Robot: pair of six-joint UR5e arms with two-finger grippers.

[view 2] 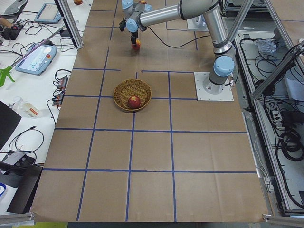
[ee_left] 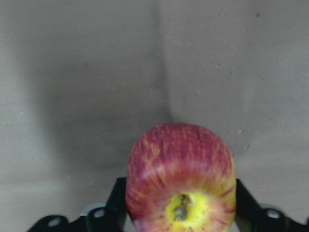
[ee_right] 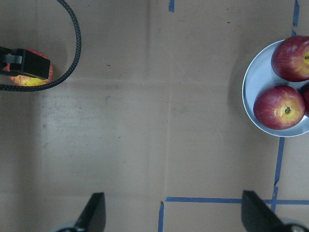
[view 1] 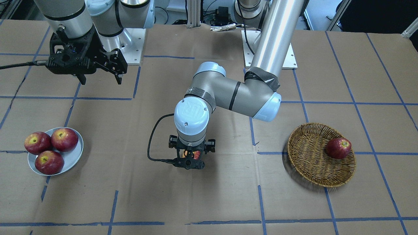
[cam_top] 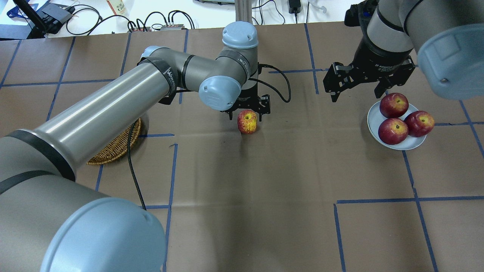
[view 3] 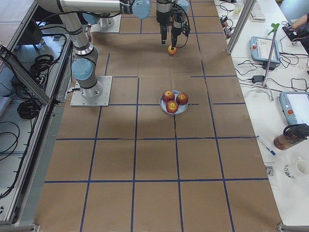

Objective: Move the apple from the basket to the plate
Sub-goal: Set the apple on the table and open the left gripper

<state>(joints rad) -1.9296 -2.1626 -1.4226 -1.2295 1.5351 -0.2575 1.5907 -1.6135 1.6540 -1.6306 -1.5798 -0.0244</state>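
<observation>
The front view has all the things at once. The left gripper stands over the middle of the table, and only a small part of the apple shows under its wrist. The basket holds one dark apple, and the plate holds three more. The right gripper hangs released behind the plate, with nothing in it.

The overhead view shows the apple much better: it sits between the left fingers, with the yellow patch turned up, well apart from basket and plate. The left arm hides most of the basket here.

The left side view again shows the basket with its one dark apple inside. The right side view shows the plate with its three, and the apple further away.

The left wrist view is the closest. One black finger shows on each side of the apple, but this gripper is open and does not hold it. Whether the apple touches the table cannot be told.

The right wrist view shows its own fingers wide apart above bare paper, the plate at the right edge, and the apple far left behind a cable.

The count is five apples, one basket and one plate.
</observation>
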